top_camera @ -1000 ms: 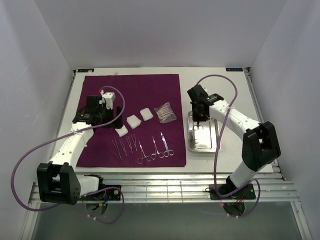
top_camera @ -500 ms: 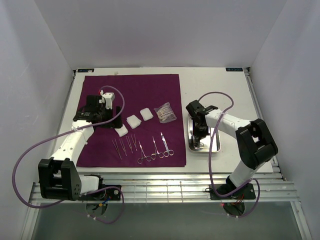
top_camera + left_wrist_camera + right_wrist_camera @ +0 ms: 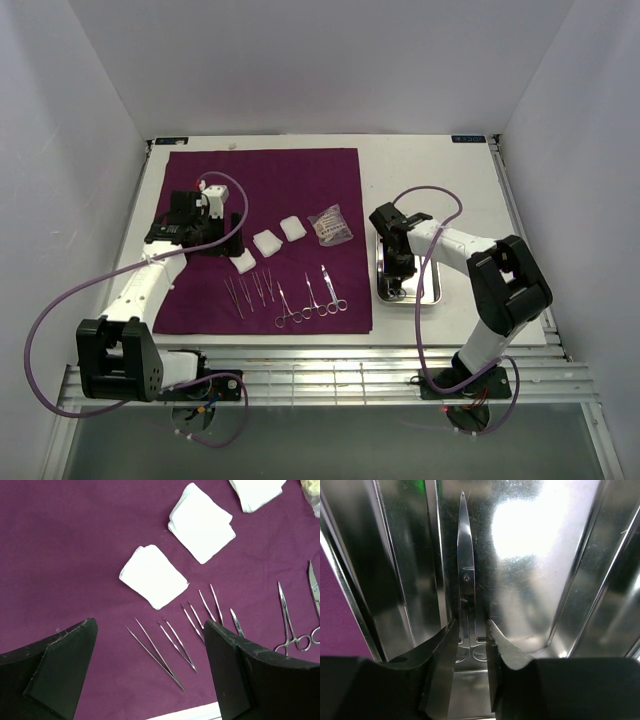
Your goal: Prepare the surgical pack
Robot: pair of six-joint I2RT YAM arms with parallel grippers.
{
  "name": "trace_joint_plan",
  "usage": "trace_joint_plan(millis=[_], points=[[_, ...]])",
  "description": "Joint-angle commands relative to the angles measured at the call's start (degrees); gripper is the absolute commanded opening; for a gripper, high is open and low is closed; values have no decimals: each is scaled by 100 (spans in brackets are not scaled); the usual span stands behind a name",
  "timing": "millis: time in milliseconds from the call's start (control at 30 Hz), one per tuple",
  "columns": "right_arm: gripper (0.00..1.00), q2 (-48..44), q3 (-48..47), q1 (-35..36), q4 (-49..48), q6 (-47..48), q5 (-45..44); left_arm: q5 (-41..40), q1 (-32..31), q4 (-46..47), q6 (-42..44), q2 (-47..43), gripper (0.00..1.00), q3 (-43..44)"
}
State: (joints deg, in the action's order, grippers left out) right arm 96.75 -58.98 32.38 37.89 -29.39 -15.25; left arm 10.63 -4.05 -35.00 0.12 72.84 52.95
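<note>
The right gripper [image 3: 471,630] has dropped into the steel tray [image 3: 428,285], right of centre. Its jaws have parted, leaving the scissors [image 3: 465,575] released on the tray floor: one instrument judged delivered. The left gripper [image 3: 150,645] hovers wide open above the purple cloth [image 3: 60,555].

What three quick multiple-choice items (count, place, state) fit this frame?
1. How many white gauze pads lie on the purple cloth?
A) two B) three C) five
2. Where do the scissors lie?
A) on the purple cloth B) in the steel tray C) on a gauze pad
3. The left gripper is:
A) open, empty B) shut on a gauze pad C) shut, empty

1 B: the top view shows three pads in a slanted row.
2 B: the right wrist view shows them flat on the tray's shiny floor.
3 A: its fingers stand wide apart with nothing gripped.
</note>
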Motion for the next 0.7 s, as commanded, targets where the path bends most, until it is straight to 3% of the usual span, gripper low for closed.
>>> trace_joint_plan(millis=[0, 167, 300, 467, 567, 667], points=[[35, -42, -8, 5, -36, 82, 13, 211, 36, 160, 277, -208, 98, -179], [38, -279, -192, 49, 43, 152, -84, -8, 28, 318, 646, -533, 98, -443], [39, -385, -640, 215, 393, 354, -670, -350, 28, 494, 683, -1077, 96, -663], [53, -640, -1430, 1005, 290, 873, -1393, -545, 28, 1293, 410, -2167, 95, -1084], [56, -369, -1764, 1453, 123, 978, -939, -553, 19, 1470, 147, -2634, 94, -1322], [56, 262, -1967, 1849, 52, 1355, 221, -711, 19, 1470, 32, -2722, 93, -1445]])
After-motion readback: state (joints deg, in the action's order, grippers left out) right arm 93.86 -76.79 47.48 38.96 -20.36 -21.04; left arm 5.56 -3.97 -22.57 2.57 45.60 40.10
